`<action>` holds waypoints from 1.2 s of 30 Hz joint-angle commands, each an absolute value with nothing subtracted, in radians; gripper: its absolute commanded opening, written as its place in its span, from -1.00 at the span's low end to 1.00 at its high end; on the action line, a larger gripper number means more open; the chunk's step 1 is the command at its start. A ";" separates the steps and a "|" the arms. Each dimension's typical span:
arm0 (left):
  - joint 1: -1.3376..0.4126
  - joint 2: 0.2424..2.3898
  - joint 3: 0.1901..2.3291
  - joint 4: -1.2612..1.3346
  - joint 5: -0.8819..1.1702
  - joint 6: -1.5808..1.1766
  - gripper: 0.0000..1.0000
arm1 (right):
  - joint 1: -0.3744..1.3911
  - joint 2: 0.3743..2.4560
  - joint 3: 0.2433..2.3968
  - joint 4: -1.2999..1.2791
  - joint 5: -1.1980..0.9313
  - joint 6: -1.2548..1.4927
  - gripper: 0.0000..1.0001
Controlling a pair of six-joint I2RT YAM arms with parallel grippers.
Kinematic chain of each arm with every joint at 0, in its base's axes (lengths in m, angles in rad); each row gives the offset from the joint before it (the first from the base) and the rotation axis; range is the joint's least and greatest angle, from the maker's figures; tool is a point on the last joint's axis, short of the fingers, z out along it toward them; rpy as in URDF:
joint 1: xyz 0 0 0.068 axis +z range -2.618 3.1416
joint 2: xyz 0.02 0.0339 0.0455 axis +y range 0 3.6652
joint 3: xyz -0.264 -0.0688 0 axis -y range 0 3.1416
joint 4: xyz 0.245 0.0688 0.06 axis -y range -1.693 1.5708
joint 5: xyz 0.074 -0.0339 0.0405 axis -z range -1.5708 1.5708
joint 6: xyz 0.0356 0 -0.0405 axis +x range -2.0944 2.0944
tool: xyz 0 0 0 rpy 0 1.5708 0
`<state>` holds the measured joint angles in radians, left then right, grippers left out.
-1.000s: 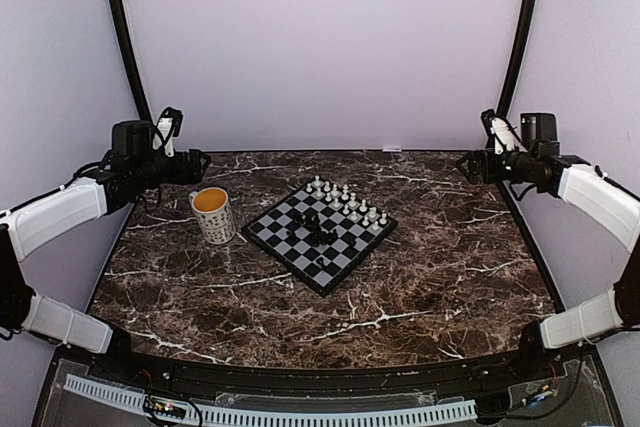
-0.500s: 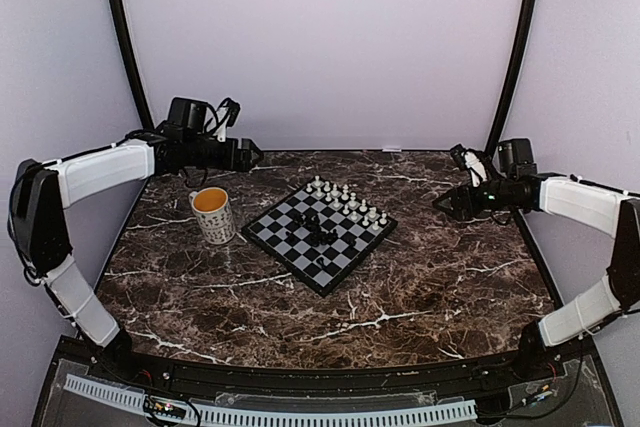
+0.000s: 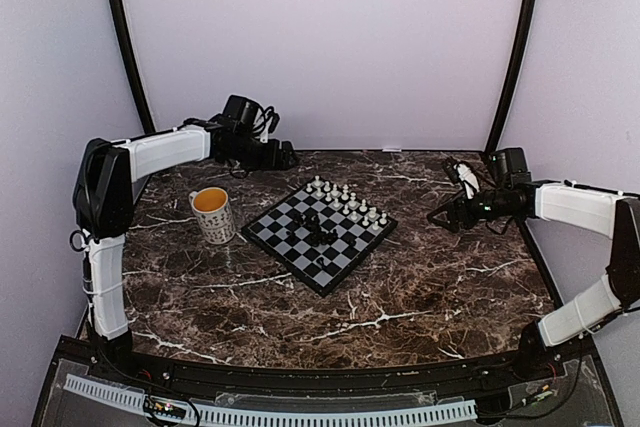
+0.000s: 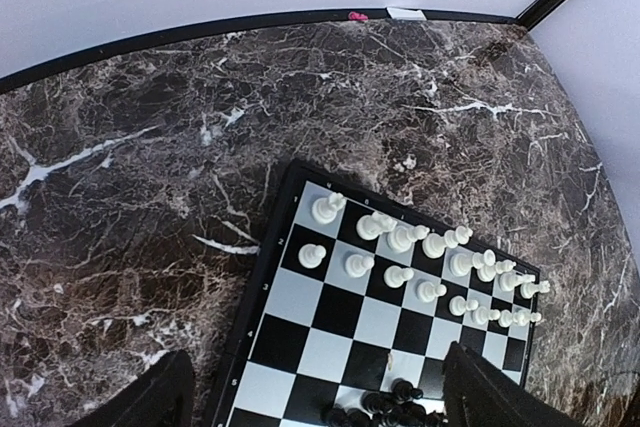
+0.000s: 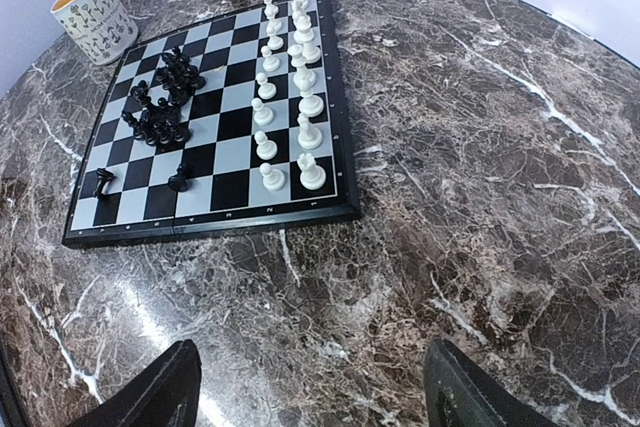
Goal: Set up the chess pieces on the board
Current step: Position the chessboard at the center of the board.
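Note:
The board [image 3: 277,234] lies turned like a diamond at the table's middle. White chess pieces [image 3: 347,203] stand in two rows along its far right side. Black chess pieces [image 3: 317,229] are bunched at its centre, with two loose ones [image 3: 320,265] near the front corner. My left gripper [image 3: 286,159] hovers open behind the board's far corner; its wrist view looks down on the white rows [image 4: 420,247] and the black clump [image 4: 390,409]. My right gripper [image 3: 438,215] is open over bare marble right of the board [image 5: 228,163], nothing between its fingers [image 5: 155,397].
A cream mug [image 3: 212,214] with an orange inside stands left of the board, also seen in the right wrist view as the mug [image 5: 95,17]. Dark marbled tabletop [image 3: 420,287] surrounds the board. Curved black frame poles rise at the back corners.
My left arm has swung from the table's left edge to behind the board's far corner. The right arm has reached inward and lower toward the board's right side.

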<state>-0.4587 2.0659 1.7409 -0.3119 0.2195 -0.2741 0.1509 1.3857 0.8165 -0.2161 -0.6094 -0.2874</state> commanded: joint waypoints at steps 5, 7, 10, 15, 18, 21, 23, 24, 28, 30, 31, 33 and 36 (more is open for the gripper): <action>-0.502 2.185 1.877 -0.416 0.071 -0.434 0.75 | 0.170 1.360 0.791 -0.167 -0.604 -0.324 0.48; -0.503 2.204 1.888 -0.415 0.066 -0.442 0.78 | 0.173 1.359 0.783 -0.158 -0.589 -0.326 0.47; -0.503 2.237 1.909 -0.421 0.066 -0.435 0.82 | 0.175 1.373 0.785 -0.152 -0.591 -0.318 0.45; -0.490 2.322 1.982 -0.443 0.218 -0.389 0.88 | 0.182 1.417 0.805 -0.171 -0.607 -0.315 0.40; -0.471 2.327 1.970 -0.433 0.248 -0.371 0.90 | 0.183 1.428 0.802 -0.180 -0.627 -0.314 0.36; -0.461 2.330 1.965 -0.439 0.256 -0.361 0.91 | 0.184 1.433 0.790 -0.169 -0.631 -0.315 0.33; -0.455 2.336 1.967 -0.447 0.265 -0.356 0.91 | 0.184 1.446 0.796 -0.168 -0.630 -0.315 0.31; -0.452 2.341 1.969 -0.456 0.268 -0.353 0.91 | 0.184 1.455 0.802 -0.171 -0.630 -0.311 0.30; -0.447 2.349 1.958 -0.473 0.262 -0.345 0.91 | 0.185 1.491 0.828 -0.194 -0.651 -0.302 0.23; -0.446 2.353 1.957 -0.478 0.261 -0.335 0.91 | 0.186 1.495 0.825 -0.191 -0.667 -0.299 0.22; -0.446 2.355 1.957 -0.480 0.264 -0.332 0.91 | 0.186 1.496 0.824 -0.187 -0.670 -0.297 0.22; -0.444 2.360 1.959 -0.483 0.274 -0.321 0.91 | 0.185 1.500 0.822 -0.174 -0.661 -0.285 0.21; -0.443 2.363 1.955 -0.484 0.298 -0.311 0.91 | 0.185 1.513 0.832 -0.172 -0.641 -0.266 0.15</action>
